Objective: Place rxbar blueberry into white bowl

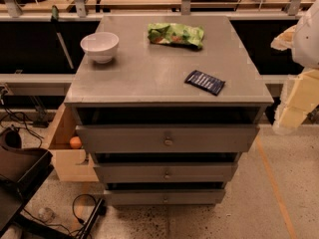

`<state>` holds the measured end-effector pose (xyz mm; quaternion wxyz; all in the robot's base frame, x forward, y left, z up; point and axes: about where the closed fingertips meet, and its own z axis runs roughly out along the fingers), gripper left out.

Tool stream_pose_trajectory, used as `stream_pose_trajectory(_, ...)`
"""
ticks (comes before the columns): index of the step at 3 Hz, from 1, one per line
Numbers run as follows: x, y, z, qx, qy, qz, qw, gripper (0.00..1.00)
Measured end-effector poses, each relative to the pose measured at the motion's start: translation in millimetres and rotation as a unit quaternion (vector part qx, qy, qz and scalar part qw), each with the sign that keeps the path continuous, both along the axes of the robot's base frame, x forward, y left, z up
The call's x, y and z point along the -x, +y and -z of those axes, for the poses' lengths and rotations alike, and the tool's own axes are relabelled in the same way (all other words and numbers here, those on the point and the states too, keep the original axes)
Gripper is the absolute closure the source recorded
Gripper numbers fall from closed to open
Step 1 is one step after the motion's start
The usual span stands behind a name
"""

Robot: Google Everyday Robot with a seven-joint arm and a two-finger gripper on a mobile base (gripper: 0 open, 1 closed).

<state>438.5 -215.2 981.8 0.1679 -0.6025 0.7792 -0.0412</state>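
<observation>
The rxbar blueberry (pixel 205 82), a flat dark navy wrapper with faint white print, lies on the grey cabinet top (pixel 149 68) near its front right. The white bowl (pixel 99 46) stands upright and empty at the back left of the top. My gripper (pixel 295 101) shows as pale yellowish shapes under a white arm part at the right edge of the view. It is off to the right of the cabinet, apart from the bar and far from the bowl, and holds nothing that I can see.
A crinkled green bag (pixel 176 35) lies at the back middle of the top. The cabinet has three drawers (pixel 167 139) below, slightly pulled out. A wooden box with an orange ball (pixel 75 142) sits at the left. Cables and dark equipment lie on the floor at the left.
</observation>
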Motion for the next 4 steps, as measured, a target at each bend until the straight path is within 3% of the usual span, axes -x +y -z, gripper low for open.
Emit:
stream_pose_trajectory(1, 0.0, 0.0, -0.1, 0.0, 0.0, 0.0, 1.0, 0.0)
stream_pose_trajectory(2, -7.4, 2.4, 5.2, -0.038, -0.015, 0.005, 0.9992, 0.0)
stream_pose_trajectory(3, -31.2, -5.8, 42.9, -0.141, -0.04, 0.013, 0.9891, 0.0)
stream_pose_trajectory(4, -71.2, 5.1, 72.0, -0.255, -0.084, 0.0, 0.9634, 0.0)
